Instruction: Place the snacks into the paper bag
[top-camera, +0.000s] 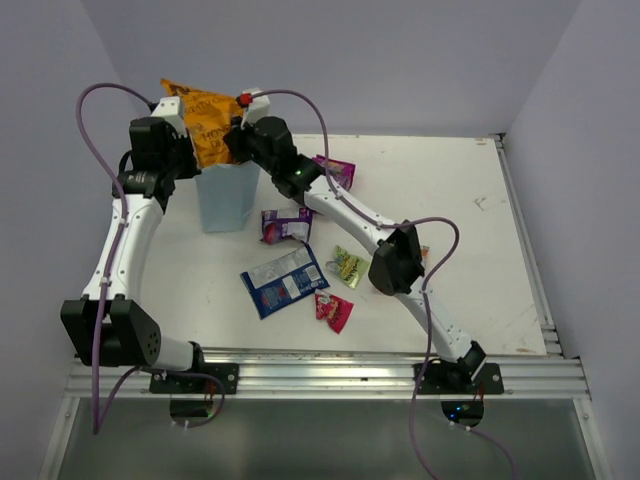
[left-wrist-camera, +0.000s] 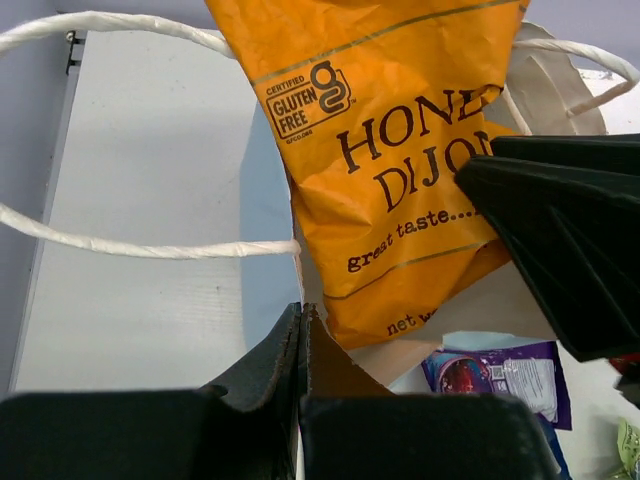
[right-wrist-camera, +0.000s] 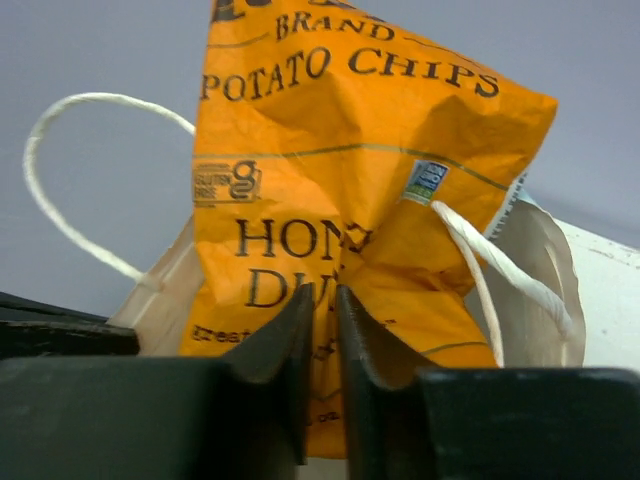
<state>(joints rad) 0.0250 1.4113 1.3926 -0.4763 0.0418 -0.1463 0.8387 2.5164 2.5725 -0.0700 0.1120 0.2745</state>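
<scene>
Since the large orange packet (top-camera: 205, 122) stands half inside the mouth of the paper bag (top-camera: 228, 200), its long axis near upright and leaning toward 10 o'clock in the overhead view, I judge the coming move to be a drop or push straight down along that axis. The right hand (right-wrist-camera: 322, 320) sits at the packet's 3 o'clock side, its jaws drawn almost together on a crumpled fold of the foil. How firm that pinch is, I cannot tell. The left hand (left-wrist-camera: 302, 332) is at the bag's 9 o'clock edge, clamped flat on the rim and holding the mouth open. It is the nearer one to the bag, while the right one is nearer the packet.

The left wrist view alone shows the packet's lower end below the rim, against the bag's pale inner wall, with a twine handle (left-wrist-camera: 130, 248) looping out at 9 o'clock. The right wrist view alone shows the pinch on the foil. The overhead view shows the other snacks on the desk (top-camera: 450, 200): a purple packet (top-camera: 286, 226) at the bag's 4 o'clock, a second purple packet (top-camera: 336, 170) at 2 o'clock, then a blue-and-white packet (top-camera: 285, 280), a green-yellow packet (top-camera: 348, 266) and a red packet (top-camera: 334, 311) around 5 o'clock
</scene>
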